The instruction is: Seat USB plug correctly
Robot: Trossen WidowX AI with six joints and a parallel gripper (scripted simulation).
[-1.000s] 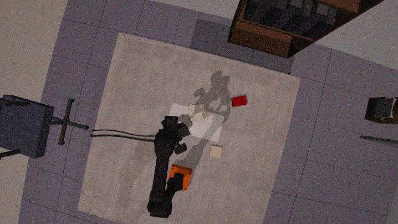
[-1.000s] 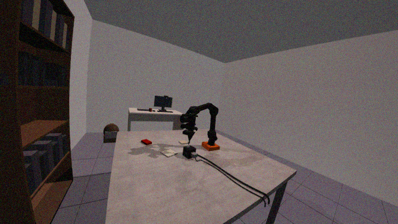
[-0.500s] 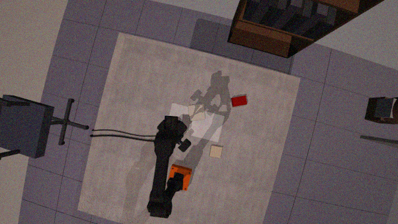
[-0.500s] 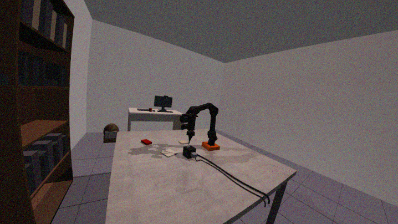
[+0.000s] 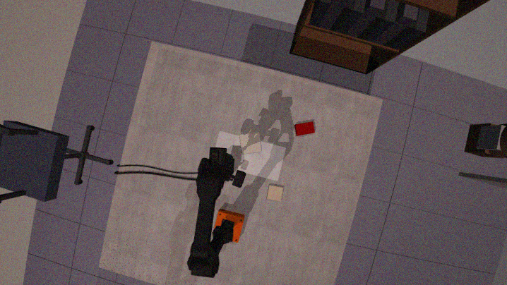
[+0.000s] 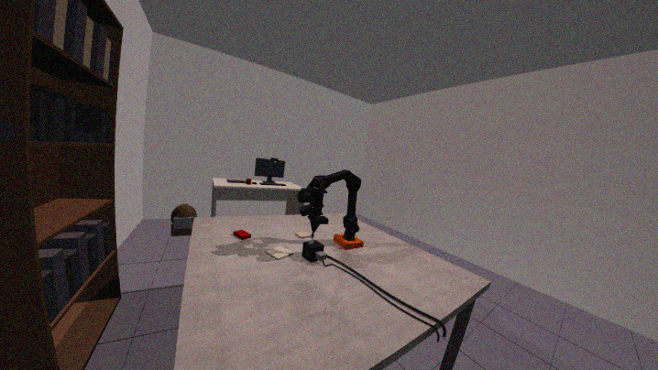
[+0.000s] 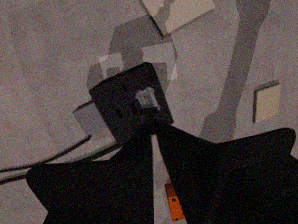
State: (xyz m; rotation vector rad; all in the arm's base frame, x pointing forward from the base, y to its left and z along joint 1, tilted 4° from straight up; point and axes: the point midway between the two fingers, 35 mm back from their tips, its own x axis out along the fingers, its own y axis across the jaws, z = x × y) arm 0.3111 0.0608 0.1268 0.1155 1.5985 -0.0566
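My hand [image 6: 314, 228] hangs above the cube [image 6: 312, 250], pinching the plug [image 7: 152, 137]. I see the cube's top socket [image 7: 148, 98] just ahead of the fingertips.

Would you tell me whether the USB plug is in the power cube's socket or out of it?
Out: the gripper holds the plug above the power cube, whose top socket shows bare.

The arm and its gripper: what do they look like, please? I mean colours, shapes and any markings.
The arm is matte black, made of slim rounded links, and it stands on a flat orange base. The gripper is black as well, with two broad wedge-shaped fingers that narrow toward the tips. No logos, stripes or cables along the arm can be made out.
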